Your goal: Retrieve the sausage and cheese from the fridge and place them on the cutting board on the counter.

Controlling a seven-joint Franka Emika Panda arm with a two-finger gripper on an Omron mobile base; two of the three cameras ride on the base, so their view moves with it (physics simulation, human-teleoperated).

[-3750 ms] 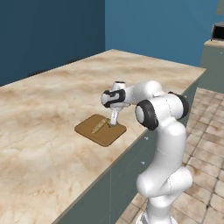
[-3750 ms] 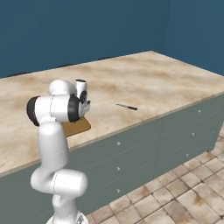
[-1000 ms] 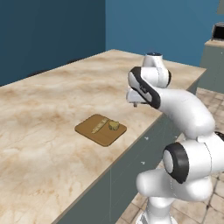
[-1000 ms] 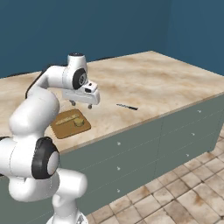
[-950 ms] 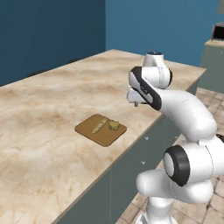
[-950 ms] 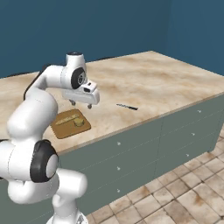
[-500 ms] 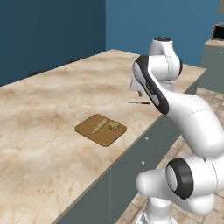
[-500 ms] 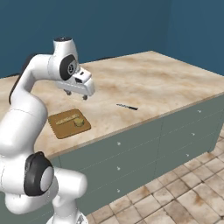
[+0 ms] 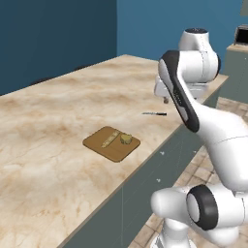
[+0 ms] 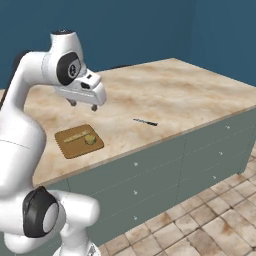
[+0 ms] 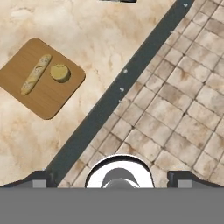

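Wooden board (image 11: 41,78) lies at the upper left of the hand view, on the counter (image 9: 53,116). On it rest a pale, speckled sausage (image 11: 36,74) and, just beside it, the cheese (image 11: 60,73). Gripper (image 10: 83,105) hangs above, right of the board, wide open and empty. Placing looks done; I judge only retreat remains.

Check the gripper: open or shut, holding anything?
Open and empty. The gripper hangs over the floor by my base, its fingers spread, nothing between them.
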